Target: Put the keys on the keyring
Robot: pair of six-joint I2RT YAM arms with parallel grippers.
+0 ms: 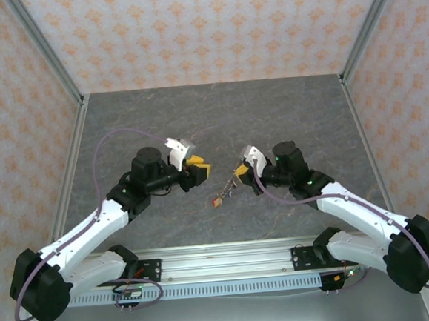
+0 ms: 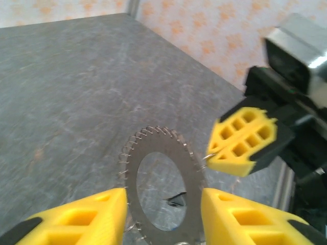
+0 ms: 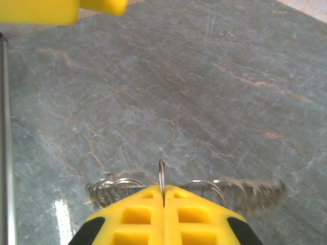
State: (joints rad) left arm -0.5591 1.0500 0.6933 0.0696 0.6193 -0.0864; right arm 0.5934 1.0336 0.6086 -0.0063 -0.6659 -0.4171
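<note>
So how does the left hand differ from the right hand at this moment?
The left hand has its fingers apart; the right hand is shut. The left hand grips nothing, and the ring only shows beyond its fingers, while the right hand pinches the ring's rim. Both hands have yellow fingers and face each other.

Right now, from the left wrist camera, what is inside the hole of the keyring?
Through the hole of the keyring I see the grey table and one small dark thing, too blurred to name. The ring's flat band covers whatever lies behind it.
</note>
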